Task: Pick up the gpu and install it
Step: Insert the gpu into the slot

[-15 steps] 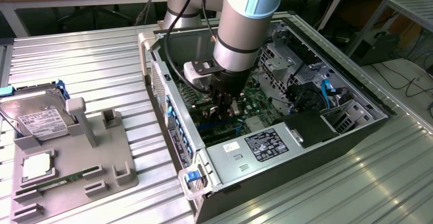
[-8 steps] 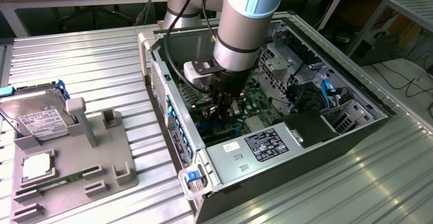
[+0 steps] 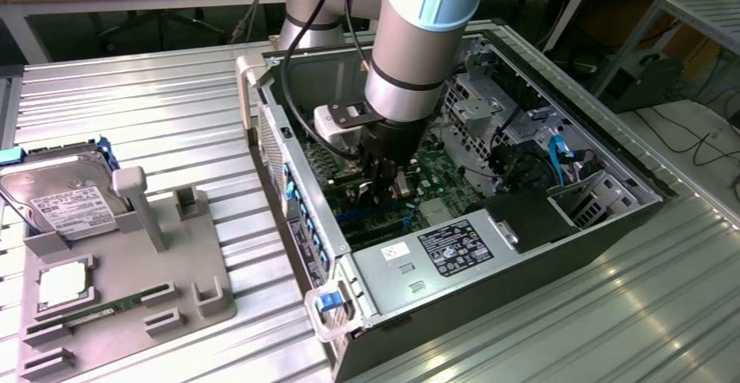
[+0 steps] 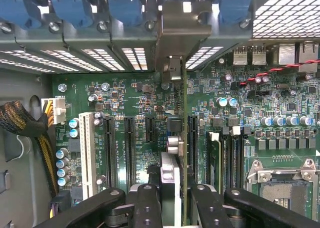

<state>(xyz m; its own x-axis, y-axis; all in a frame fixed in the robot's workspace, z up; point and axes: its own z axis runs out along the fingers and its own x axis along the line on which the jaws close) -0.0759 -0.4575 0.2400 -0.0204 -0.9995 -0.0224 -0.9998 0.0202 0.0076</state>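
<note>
The arm [image 3: 405,62] is held steeply downward, wrist vertical; the gripper [image 4: 174,198] is pointed down, its jaws clamped narrowly.

Exterior high, oblique — wrist close over motherboard [image 4: 150,107].

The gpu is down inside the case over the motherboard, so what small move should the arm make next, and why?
Probably a short, straight push toward the board. In the wrist view the tool grips the gpu edge-on, its silver bracket already at the rear slot openings and its lower edge running along a black expansion slot. Whether it is fully seated cannot be told, so press gently.
</note>
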